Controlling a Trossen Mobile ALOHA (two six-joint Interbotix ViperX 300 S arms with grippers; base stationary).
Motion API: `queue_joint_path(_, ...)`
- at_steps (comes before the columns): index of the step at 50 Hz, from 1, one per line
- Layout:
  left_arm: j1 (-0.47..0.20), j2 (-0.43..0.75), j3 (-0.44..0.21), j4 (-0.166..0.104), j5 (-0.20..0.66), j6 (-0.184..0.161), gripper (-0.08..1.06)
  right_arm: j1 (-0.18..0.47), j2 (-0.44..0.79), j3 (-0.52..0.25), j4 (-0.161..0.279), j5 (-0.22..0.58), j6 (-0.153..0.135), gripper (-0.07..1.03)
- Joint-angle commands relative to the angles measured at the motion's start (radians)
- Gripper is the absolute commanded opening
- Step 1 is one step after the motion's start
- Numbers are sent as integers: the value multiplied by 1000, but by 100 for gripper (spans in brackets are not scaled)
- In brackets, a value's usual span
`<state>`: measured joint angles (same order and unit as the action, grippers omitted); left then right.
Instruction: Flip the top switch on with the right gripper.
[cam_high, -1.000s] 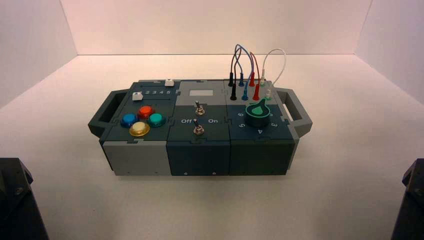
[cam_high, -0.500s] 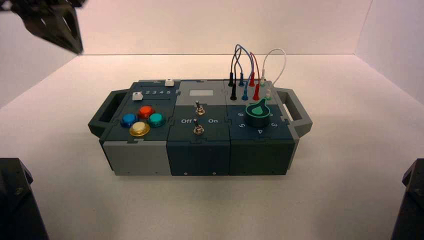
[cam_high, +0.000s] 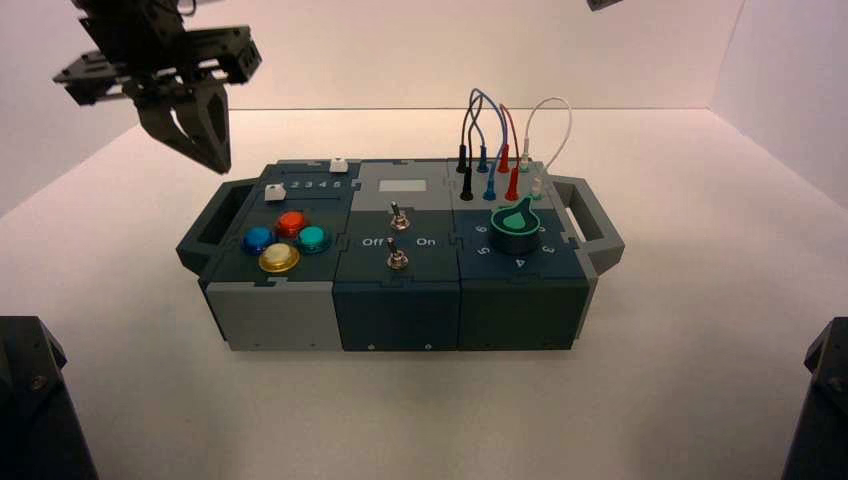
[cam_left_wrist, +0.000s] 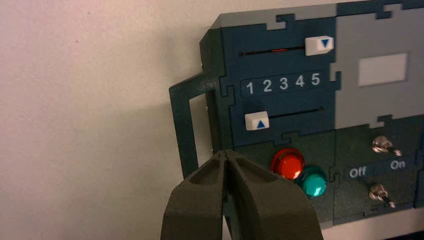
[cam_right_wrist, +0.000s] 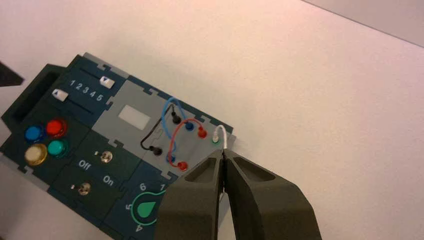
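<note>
Overhead, beyond the box (cam_high: 400, 315), the right gripper (cam_right_wrist: 224, 152) hangs in the air, its two fingers closed together with nothing between them. From where I stand, only a small dark piece of it shows in the high view, past the right half of the box; in the right wrist view, its tips overlap the white wire (cam_right_wrist: 220, 128). The left gripper (cam_high: 222, 168), also closed and holding nothing, is raised over the far left side of the box, near the left handle (cam_high: 212, 228).

The top switch (cam_high: 400, 220), a small metal toggle, stands on the middle part of the box, just behind the bottom switch (cam_high: 397, 259); the right gripper is well apart from it. "Off" and "On" are lettered on the box by the two switches. Left part of the box: red (cam_high: 292, 224), blue (cam_high: 259, 240), green (cam_high: 314, 239) and yellow (cam_high: 279, 258) buttons lie in front of two white sliders. The far slider (cam_left_wrist: 319, 45) sits at the 5 end of the scale, the near slider (cam_left_wrist: 257, 121) at the 1 end. Right part of the box: a green-topped knob (cam_high: 515, 232) in front, with black, blue, red and white wires behind it. The box rests on a pale counter (cam_high: 700, 320).
</note>
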<state>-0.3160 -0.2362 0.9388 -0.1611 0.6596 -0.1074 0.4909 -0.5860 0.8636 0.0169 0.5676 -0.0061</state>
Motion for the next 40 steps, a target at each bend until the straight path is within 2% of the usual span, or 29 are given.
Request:
queue_joint_path(1,0,26,-20,-3,-20,-8,-3,18,-3,-28,5,-5,3,-2)
queue_joint_path(15,0,114,-18,-6,-72,-12,-3,44,3,-28,5,-2,3,-2)
queue_joint_path(24,0,152,-11,-5,-97,-12,-3,87,25,-46,9,40,5,-2)
queue_joint_path(31,0,193,-11,-3,-121,-9,-3,118,57,-66,35,75,5,-2)
queue_joint_path(40,0,268,-14,0,-152,-6,-3,187,118,-123,112,158,12,-2)
